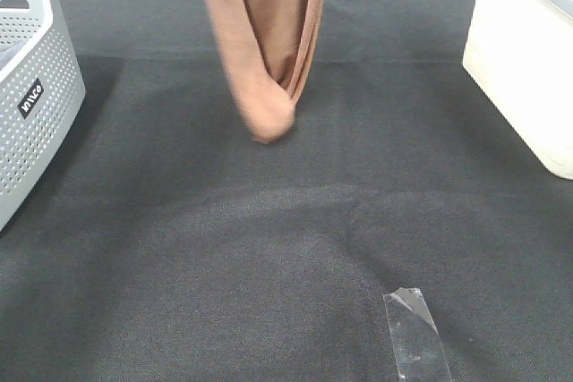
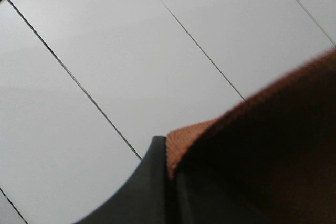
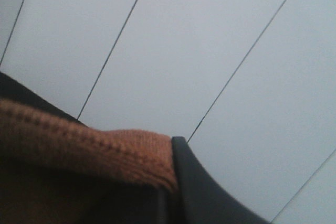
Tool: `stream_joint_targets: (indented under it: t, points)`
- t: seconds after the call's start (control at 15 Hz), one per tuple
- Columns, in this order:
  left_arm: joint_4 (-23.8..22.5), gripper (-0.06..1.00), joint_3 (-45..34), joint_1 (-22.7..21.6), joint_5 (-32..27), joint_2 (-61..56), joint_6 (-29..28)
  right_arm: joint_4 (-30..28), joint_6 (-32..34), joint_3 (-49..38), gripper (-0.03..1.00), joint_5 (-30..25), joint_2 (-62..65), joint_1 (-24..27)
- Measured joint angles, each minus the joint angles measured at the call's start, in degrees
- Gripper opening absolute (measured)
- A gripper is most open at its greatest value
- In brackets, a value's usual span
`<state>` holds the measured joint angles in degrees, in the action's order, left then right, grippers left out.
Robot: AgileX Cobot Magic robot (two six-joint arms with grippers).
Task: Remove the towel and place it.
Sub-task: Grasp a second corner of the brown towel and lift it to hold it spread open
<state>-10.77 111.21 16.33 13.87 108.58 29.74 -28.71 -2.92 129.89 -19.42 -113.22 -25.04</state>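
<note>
Left tool (image 2: 169, 167) and right tool (image 3: 169, 184) were each clamped on an edge of the towel (image 1: 264, 33). It hung limp below them, folded. Judged soft, light and floppy; the stitched edges looked the surest hold.

On the high camera the towel (image 1: 264, 42) runs out past the far edge of the picture, so its upper part and whatever holds it are cut off. Its hanging lower tip is smeared with blur. The grey basket (image 1: 31, 87) at the left is sliced by the picture's edge, and its little label is only roughly readable. The white bin (image 1: 519, 69) at the right is cut off too, as is the near end of the clear tape strip (image 1: 416, 337) on the tabletop (image 1: 179, 266). Up close, cloth hides most of the left gripper (image 2: 169, 174) and the right gripper (image 3: 170, 184), leaving only a dark sliver of each on show.
</note>
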Motion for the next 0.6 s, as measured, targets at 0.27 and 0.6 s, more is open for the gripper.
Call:
stream_joint_targets:
  t: [0.27,0.6]
  points:
    - [-0.3,0.00,0.0,-1.3,13.7,5.2,0.4,0.1,3.7,0.0,0.00,4.5,-2.1,3.4]
    - [0.1,0.00,2.0,-3.4,16.7,8.7,0.6,0.1,3.7,0.0,0.00,9.9,-4.9,3.6]
